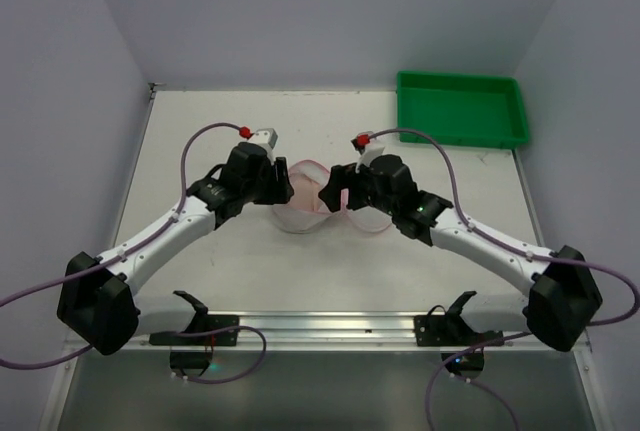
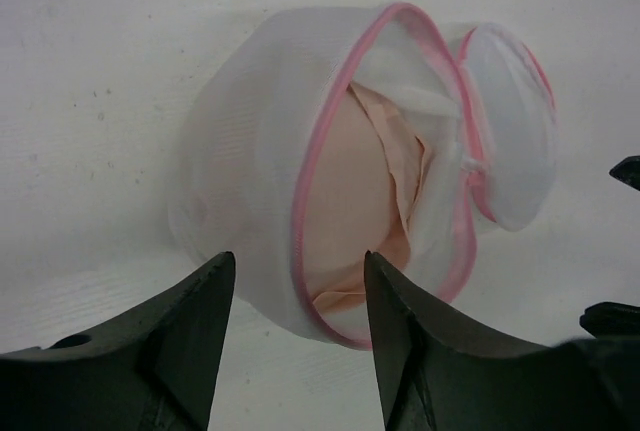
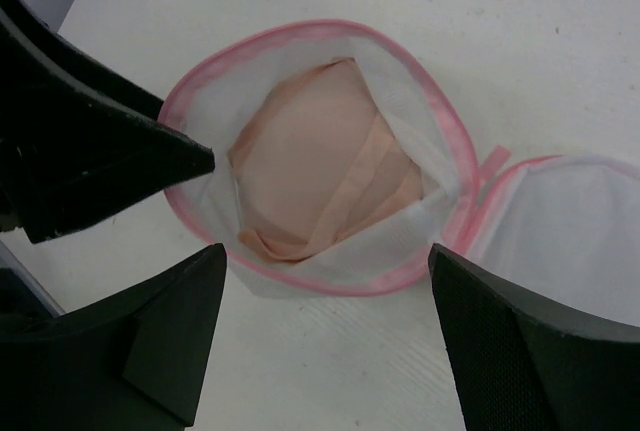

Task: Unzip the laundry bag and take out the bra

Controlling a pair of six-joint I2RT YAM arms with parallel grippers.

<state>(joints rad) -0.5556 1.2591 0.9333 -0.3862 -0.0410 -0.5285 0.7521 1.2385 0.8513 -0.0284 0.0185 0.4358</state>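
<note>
Mid-table point(image 1: 330, 276), nearer side: left gripper point(image 1: 284, 184) and right gripper point(image 1: 332, 194) face each other, close together. Both jaws spread, pinching nothing. Between and under them: laundry bag point(image 1: 305, 216) lies unzipped, two round halves folded apart, pink rim gaping. Bra point(image 3: 310, 151) sits inside larger open half, padded cup showing, strap across it. Far right corner: green tray point(image 1: 460, 111), well apart from bag.

A green tray point(image 1: 461, 109) sits at the white table's point(image 1: 230, 271) far right corner — upright
</note>
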